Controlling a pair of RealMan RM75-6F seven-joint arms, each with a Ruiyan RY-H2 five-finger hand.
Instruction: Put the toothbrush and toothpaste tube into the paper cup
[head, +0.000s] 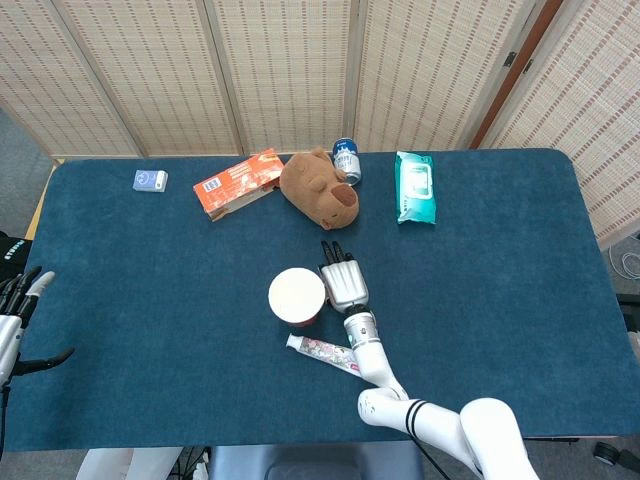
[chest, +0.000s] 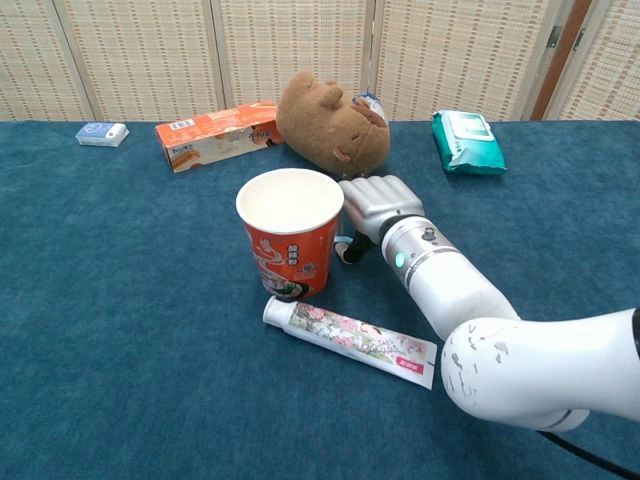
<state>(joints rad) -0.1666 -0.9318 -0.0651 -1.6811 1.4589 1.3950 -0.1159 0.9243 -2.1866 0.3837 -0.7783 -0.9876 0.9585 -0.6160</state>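
- The cup (chest: 291, 245) stands upright and open near the middle of the table (head: 150, 280), its rim touching or just beside the right hand (chest: 378, 203), which lies knuckles-up on the cloth at the cup's right.
- The right hand's fingers (head: 335, 250) reach away from the robot in the head view; whether they close on anything I cannot tell. The chest view shows a small dark-and-light object under the hand next to the cup's base, too hidden to name.
- The tube (chest: 350, 340) lies flat in front of the cup, just beside its base and below the right forearm.
- Its long axis runs slantwise: white cap toward the cup and the robot's left, flat crimped end toward the right and nearer the robot.
- Only the head view shows the left hand (head: 18, 310), at the table's left edge, well apart from everything, fingers spread and holding nothing.
- The chest view best shows the cup's red printed side and the tube's flowered print.
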